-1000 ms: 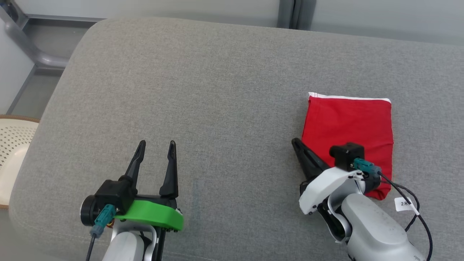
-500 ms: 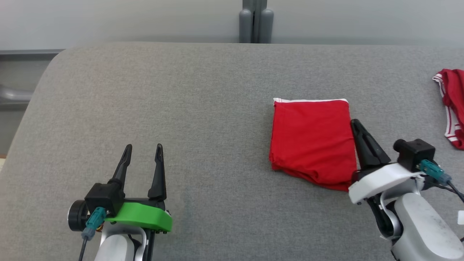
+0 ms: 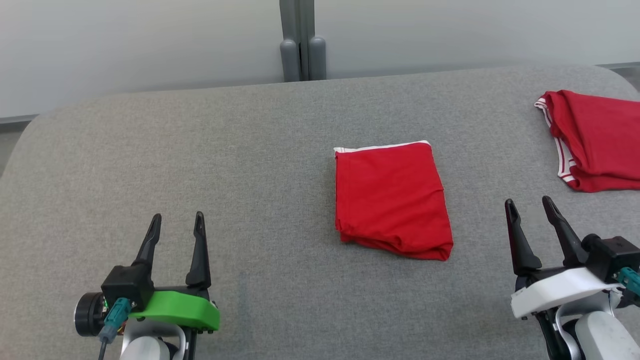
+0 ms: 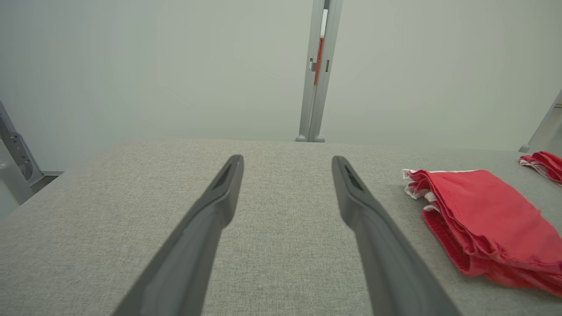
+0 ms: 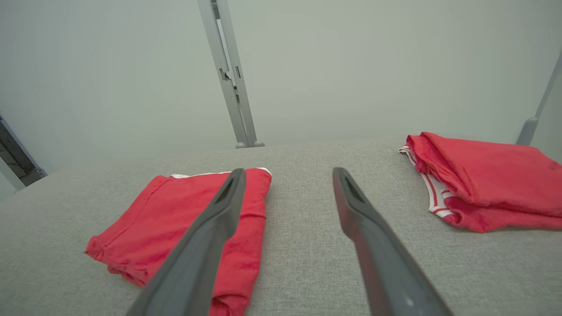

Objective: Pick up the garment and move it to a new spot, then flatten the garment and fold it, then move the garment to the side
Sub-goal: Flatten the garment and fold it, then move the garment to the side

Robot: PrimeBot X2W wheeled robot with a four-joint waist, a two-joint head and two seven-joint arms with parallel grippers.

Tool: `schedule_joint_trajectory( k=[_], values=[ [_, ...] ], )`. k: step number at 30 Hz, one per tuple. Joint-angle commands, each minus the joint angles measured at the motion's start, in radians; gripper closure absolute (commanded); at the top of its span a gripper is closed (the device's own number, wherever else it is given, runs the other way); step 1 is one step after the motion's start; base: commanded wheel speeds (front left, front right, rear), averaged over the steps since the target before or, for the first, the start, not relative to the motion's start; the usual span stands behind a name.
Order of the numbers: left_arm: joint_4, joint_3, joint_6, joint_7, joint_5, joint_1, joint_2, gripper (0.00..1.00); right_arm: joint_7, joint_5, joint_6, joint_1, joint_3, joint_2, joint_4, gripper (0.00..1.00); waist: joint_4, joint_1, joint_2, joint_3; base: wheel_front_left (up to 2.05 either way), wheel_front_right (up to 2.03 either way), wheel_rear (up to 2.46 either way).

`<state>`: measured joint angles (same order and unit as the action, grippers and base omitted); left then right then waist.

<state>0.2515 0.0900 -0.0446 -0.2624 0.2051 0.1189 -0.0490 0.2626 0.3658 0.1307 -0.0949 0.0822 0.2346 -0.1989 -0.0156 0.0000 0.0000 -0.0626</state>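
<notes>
Two red pieces are on the grey cushion (image 3: 225,150) in the head view. The folded red garment (image 3: 392,200) lies flat near the middle, white-trimmed edge toward the back, and touches nothing else. The second red garment (image 3: 595,140) sits well apart at the far right, running off the frame. The left gripper (image 3: 178,216) hovers low on the left, fingers spread and holding nothing, with open fabric between it and the fold. The right gripper (image 3: 527,201) is low on the right, fingers likewise parted and empty, beside the fold but clear of it. Behind the cushion's rounded back edge, a grey post (image 3: 299,50) stands against the pale wall (image 3: 150,45).

Over to the left wrist view: the left gripper (image 4: 287,159) points across bare cushion, fingers wide. The folded red garment (image 4: 483,219) lies off to the right, layered edges showing, with a sliver of the second red garment (image 4: 542,162) beyond.

Now the right wrist view: the right gripper (image 5: 288,172) is spread, one finger crossing in front of the folded red garment (image 5: 167,210); whether it touches, I cannot tell. The second red garment (image 5: 483,175) lies on the right, with a strip of plain cushion between the two.
</notes>
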Motion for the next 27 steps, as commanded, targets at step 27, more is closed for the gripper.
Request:
schedule_joint_trajectory(
  k=[27],
  values=[
    [-0.045, -0.076, -0.033, -0.003, -0.068, -0.116, -0.005, 0.0, 0.003, -0.042, 0.0, 0.144, -0.069, -0.037, 0.07, 0.0, 0.009, 0.0, 0.0, 0.056, 0.0, 0.0, 0.0]
  ],
)
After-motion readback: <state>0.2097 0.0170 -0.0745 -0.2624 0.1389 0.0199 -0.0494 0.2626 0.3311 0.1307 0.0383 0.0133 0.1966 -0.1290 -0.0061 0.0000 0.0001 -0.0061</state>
